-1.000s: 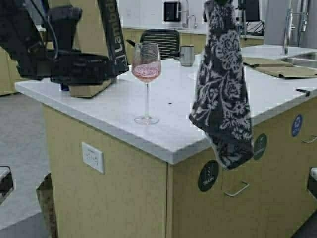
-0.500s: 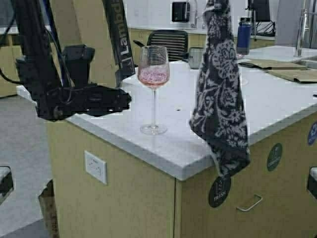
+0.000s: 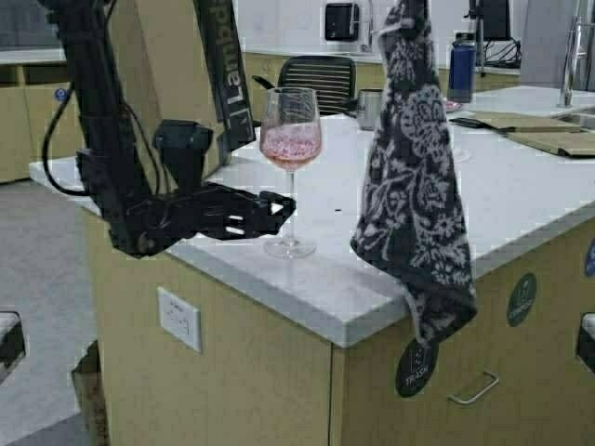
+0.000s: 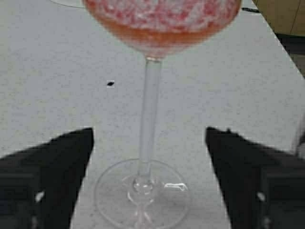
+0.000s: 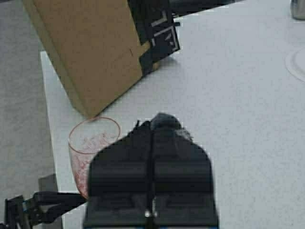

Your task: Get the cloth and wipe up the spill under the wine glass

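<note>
while the wine glass stands on the white counter, left pincer spread, right pincer pinching the cloth.

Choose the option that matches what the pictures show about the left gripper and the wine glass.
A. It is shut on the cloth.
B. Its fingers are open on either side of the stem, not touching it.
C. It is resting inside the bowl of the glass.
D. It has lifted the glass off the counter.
B: the left gripper has its fingers spread wide, with the wine glass stem standing free between them on the counter.
</note>
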